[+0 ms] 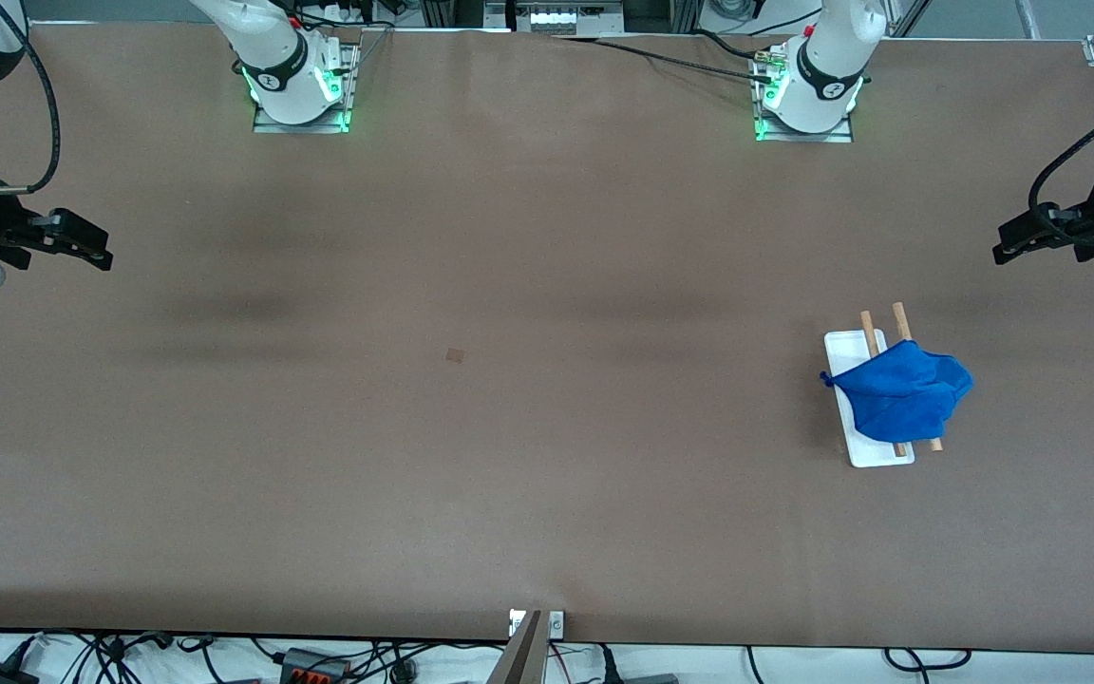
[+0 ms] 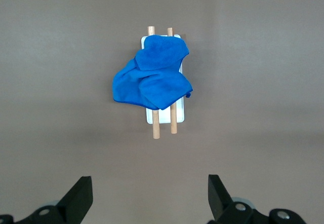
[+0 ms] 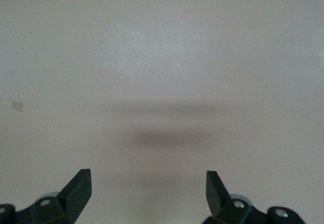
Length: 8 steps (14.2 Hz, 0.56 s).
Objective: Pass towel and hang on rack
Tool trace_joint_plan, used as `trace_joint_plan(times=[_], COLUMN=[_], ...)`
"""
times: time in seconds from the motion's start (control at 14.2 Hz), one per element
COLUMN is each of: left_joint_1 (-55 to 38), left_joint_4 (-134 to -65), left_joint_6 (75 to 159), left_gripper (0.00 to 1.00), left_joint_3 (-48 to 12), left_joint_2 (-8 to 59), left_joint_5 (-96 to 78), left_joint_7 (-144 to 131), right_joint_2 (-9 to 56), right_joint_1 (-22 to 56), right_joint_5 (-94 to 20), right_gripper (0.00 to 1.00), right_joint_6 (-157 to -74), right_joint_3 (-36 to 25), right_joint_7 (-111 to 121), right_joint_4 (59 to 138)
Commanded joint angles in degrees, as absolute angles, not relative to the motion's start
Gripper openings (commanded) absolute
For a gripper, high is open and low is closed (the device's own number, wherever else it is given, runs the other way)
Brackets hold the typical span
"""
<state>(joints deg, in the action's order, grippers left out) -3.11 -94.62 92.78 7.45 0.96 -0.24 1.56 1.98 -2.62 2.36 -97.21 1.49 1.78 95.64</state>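
The bright blue towel [image 1: 903, 391] [image 2: 152, 79] lies bunched over both wooden rods of the rack [image 1: 865, 454] [image 2: 178, 113], toward the left arm's end of the table. The rods' ends stick out from under the cloth on both sides, and the white base shows beneath. My left gripper [image 1: 1001, 253] [image 2: 150, 193] hangs open and empty at that end of the table, well apart from the rack. My right gripper [image 1: 103, 256] [image 3: 149, 191] hangs open and empty over bare table at the right arm's end.
A small brown square patch [image 1: 455, 355] [image 3: 17, 106] marks the brown table near its middle. Cables and a power strip [image 1: 310, 665] run along the edge nearest the front camera. The two arm bases [image 1: 300, 81] stand at the edge farthest from it.
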Motion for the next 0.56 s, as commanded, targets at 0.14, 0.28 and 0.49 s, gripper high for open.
trace_joint_plan(times=[0.14,0.28,0.49], left_joint_1=[-3.78,-3.78,-3.78], left_joint_4=[-93.52,-93.52,-93.52], left_joint_6=[91.32,91.32,91.32], left_gripper=[1.0,1.0,1.0], left_joint_3=[8.09,8.09,8.09], left_joint_2=[1.14,1.14,1.14], left_joint_5=[-0.7,-0.7,-0.7], left_joint_7=[1.23,1.23,1.23], right_joint_2=[0.7,0.7,0.53], right_joint_1=[-2.81,-2.73,-2.72], right_joint_5=[1.84,1.85,1.85], right_gripper=[1.0,1.0,1.0], right_joint_6=[-96.86,-96.86,-96.94], right_joint_3=[1.84,1.93,1.93], right_joint_7=[0.79,0.62,0.35], right_joint_4=[96.59,96.59,96.5])
